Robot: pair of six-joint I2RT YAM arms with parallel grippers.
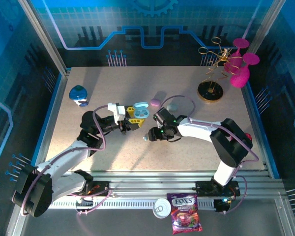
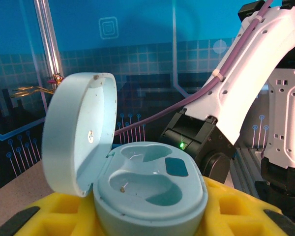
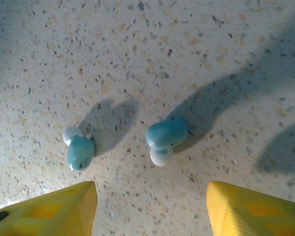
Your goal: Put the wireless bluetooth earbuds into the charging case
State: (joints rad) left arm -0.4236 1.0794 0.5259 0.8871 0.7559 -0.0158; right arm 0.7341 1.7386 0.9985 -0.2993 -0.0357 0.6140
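Earbuds (image 3: 167, 133) lie on the table (image 3: 137, 49) under the empty, part-open right pincer (image 3: 150, 209); the left pincer (image 1: 133, 116) clamps the open case (image 2: 152, 191) to receive them.

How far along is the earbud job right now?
Done: the charging case is open, lid up, held in the left gripper. Both wells look empty. In hand: the right gripper hovers open over two earbuds lying on the table. Left: picking up and seating both.
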